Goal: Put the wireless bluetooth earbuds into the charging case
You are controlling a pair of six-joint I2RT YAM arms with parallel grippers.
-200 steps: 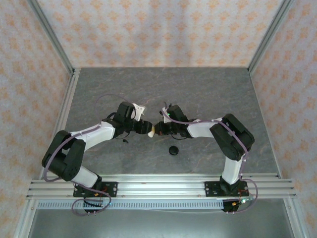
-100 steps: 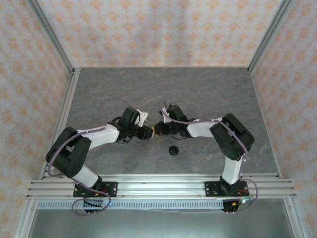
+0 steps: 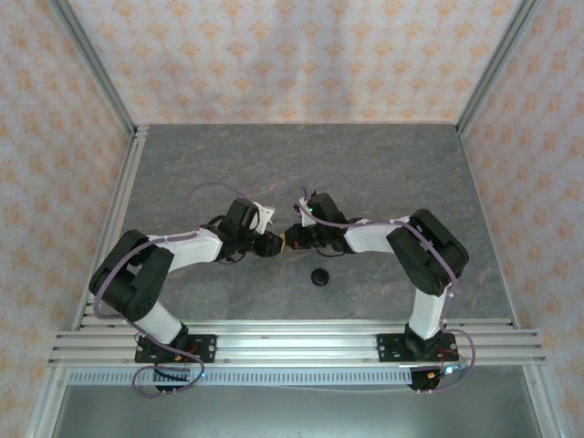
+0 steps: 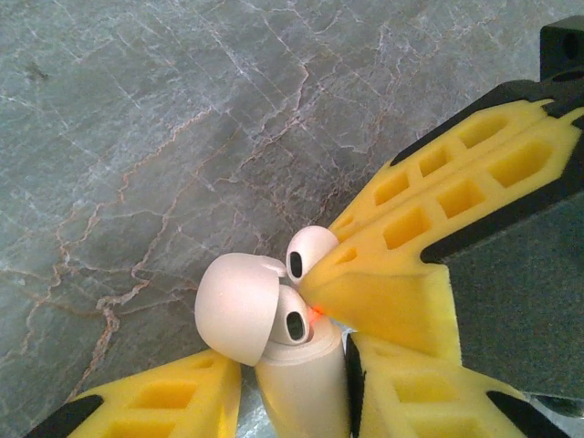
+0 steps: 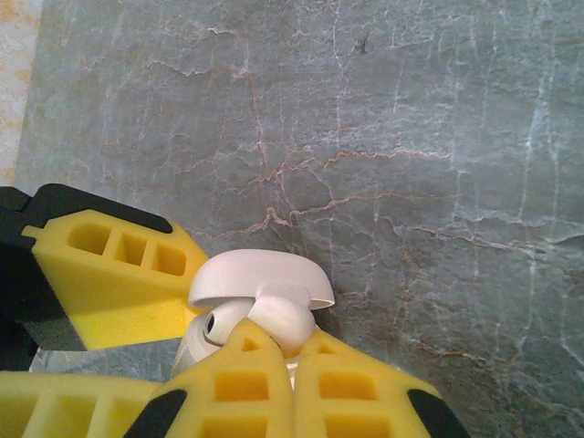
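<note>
Both arms are meeting nose to nose in the middle of the table [image 3: 383, 164], the left one reaching in from 8 o'clock, the right from 4 o'clock. The left gripper [image 3: 270, 244] is clamping the charging case [image 4: 301, 388] by its white body, one yellow finger on each side. The case's lid [image 4: 233, 308] is hanging open toward 10 o'clock. A seated earbud [image 4: 292, 326] is already sitting in the case's mouth. The right gripper [image 5: 276, 339] is pressing its fingers together on a white earbud [image 4: 312, 251], pinching it right at the tips. From the left wrist, that white earbud is hovering at 1 o'clock of the seated one, just beside the case's rim. Over on the table, a small black round thing [image 3: 319, 276] is lying at 5 o'clock of the two grippers, apart from both.
</note>
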